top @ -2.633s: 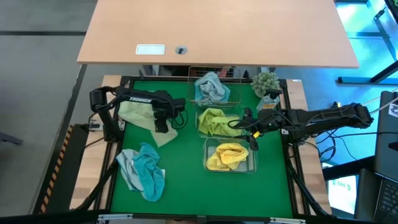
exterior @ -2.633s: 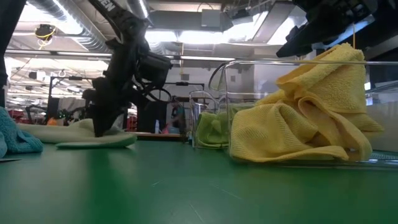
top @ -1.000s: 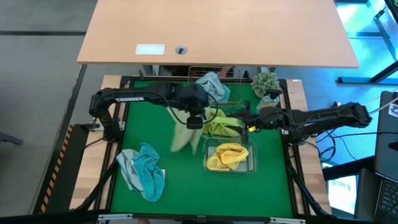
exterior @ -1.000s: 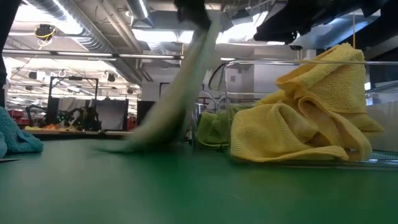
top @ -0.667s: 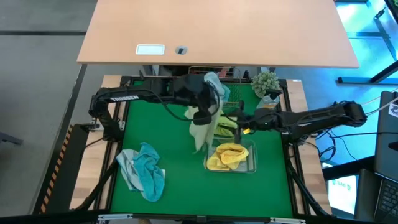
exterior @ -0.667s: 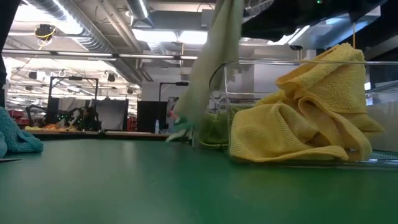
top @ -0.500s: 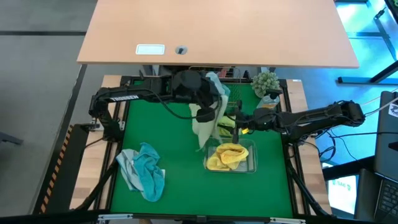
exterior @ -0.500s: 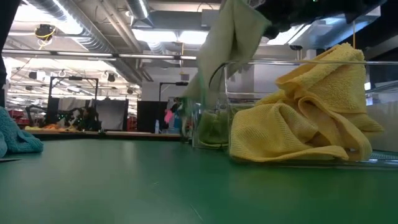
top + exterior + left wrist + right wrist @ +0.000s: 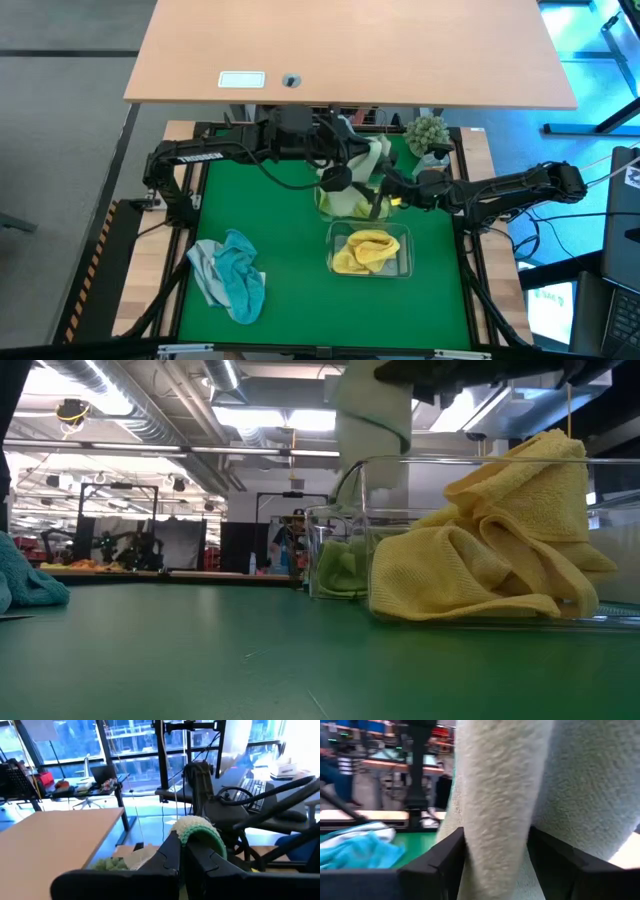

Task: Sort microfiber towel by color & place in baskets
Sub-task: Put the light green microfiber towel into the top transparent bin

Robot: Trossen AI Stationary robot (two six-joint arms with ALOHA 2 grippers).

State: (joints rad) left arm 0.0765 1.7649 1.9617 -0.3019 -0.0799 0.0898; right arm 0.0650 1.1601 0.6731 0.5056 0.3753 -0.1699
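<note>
A pale green towel (image 9: 362, 165) hangs from my left gripper (image 9: 345, 175), which is shut on it above the middle clear tub (image 9: 324, 205). That tub holds a green towel (image 9: 340, 565). My right gripper (image 9: 497, 860) is open and level, a finger on either side of the hanging towel (image 9: 500, 795). The near clear tub (image 9: 405, 262) holds a yellow towel (image 9: 366, 249). The copper wire basket (image 9: 310, 118) at the far edge holds a blue-grey towel (image 9: 345, 128). Teal towels (image 9: 232, 276) lie on the mat, near left. My left gripper pinches a fold of the pale towel along its green hem (image 9: 200, 831) between its two fingers; the fold sticks out past the fingertips. The fingers lie level, coming from the table's left. The towel hangs slack below them, clear of the mat, over the middle tub. My right gripper's fingers (image 9: 445, 857) stand beside the hanging towel; whether they touch it I cannot tell.
A small potted plant (image 9: 428, 133) stands at the far right, beside the wire basket. The green mat (image 9: 280, 300) lies bare between the teal towels and the tubs. A wooden desk (image 9: 350, 50) lies beyond the table's far edge.
My left gripper has carried the pale green towel up and toward the table's far right, tipping from pointing down to level. The towel, lying on the mat before, now hangs over the middle tub. My right gripper has tipped up to level and moved in around the towel.
</note>
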